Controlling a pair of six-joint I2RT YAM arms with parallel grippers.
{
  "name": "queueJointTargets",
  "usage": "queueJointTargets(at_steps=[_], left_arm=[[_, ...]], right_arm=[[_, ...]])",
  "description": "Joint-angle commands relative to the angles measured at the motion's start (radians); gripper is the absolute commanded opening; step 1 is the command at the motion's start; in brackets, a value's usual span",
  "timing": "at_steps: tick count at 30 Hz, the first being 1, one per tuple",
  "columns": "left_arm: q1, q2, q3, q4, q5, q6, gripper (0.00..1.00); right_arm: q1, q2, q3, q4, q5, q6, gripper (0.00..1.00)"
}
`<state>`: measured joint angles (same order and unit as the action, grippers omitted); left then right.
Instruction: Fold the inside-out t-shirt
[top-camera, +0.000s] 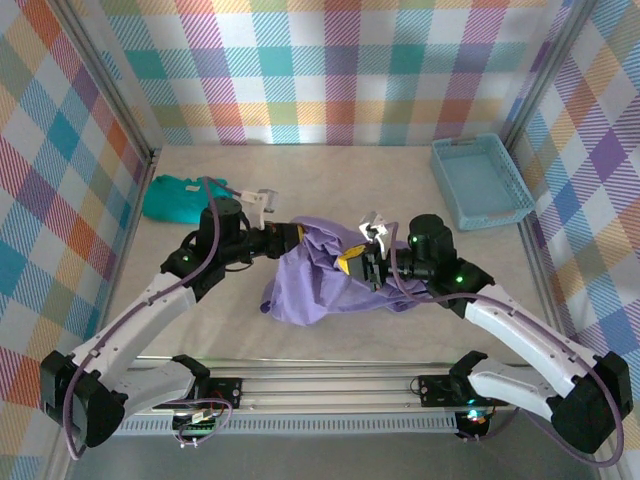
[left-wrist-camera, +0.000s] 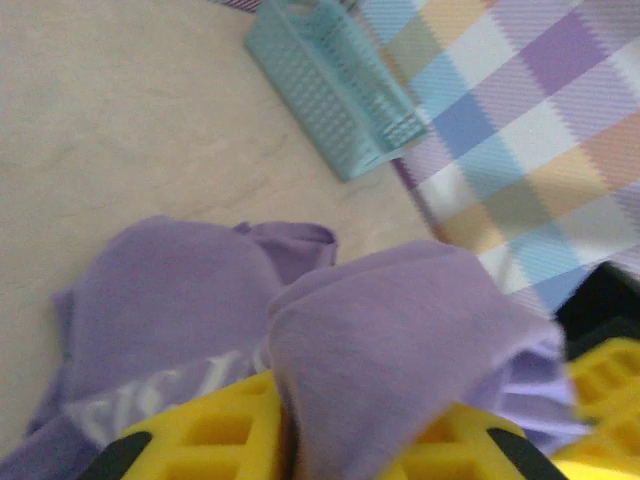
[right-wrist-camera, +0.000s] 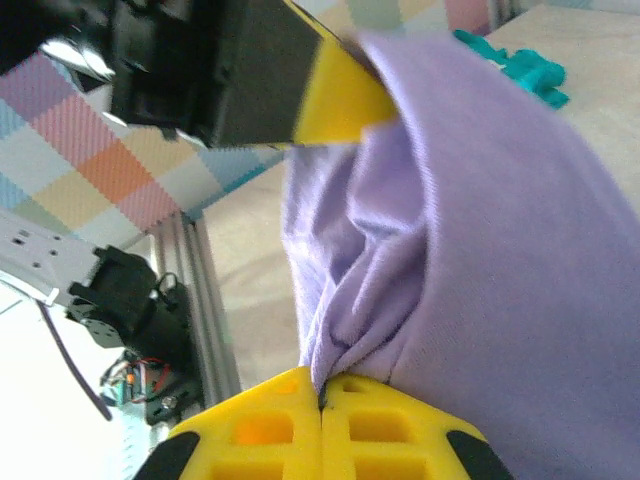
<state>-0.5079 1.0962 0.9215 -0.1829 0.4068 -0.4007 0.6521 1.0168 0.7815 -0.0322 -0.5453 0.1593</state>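
The only writing is a band of pale lettering (left-wrist-camera: 160, 395) on the inside-out t-shirt (left-wrist-camera: 180, 300), seen from the left wrist. It runs along the t-shirt's lower left part, near its edge. A few upright strokes stand out, but the letters are blurred and cannot be read. No other label, brand, number or sign is legible.

Lavender t-shirt (top-camera: 310, 285), crumpled, partly lifted

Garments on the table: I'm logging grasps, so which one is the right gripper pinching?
The lavender t-shirt, bunched centrally in the right gripper; the teal garment lies untouched at far left.
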Motion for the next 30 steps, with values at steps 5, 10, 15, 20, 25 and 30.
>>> queueJointTargets(at_steps=[5, 10, 15, 20, 25, 30], left_arm=[[-0.043, -0.047, 0.070, -0.239, -0.281, 0.085, 0.53], [-0.145, -0.089, 0.079, -0.336, -0.351, 0.124, 0.60], [-0.251, -0.050, 0.050, -0.303, -0.215, 0.171, 0.55], [-0.300, 0.041, 0.056, -0.211, -0.164, 0.166, 0.57], [-0.299, 0.105, 0.081, -0.184, -0.205, 0.183, 0.56], [-0.299, 0.152, 0.096, -0.195, -0.249, 0.204, 0.48]], right_arm=[[-0.012, 0.059, 0.032, 0.095, -0.020, 0.110, 0.00], [-0.014, 0.074, 0.039, 0.087, 0.017, 0.135, 0.00], [-0.016, 0.084, 0.047, 0.067, 0.034, 0.132, 0.00], [-0.016, 0.085, 0.050, 0.044, 0.041, 0.120, 0.00], [-0.016, 0.077, 0.048, 0.023, 0.046, 0.105, 0.00], [-0.016, 0.062, 0.048, -0.002, 0.055, 0.086, 0.00]])
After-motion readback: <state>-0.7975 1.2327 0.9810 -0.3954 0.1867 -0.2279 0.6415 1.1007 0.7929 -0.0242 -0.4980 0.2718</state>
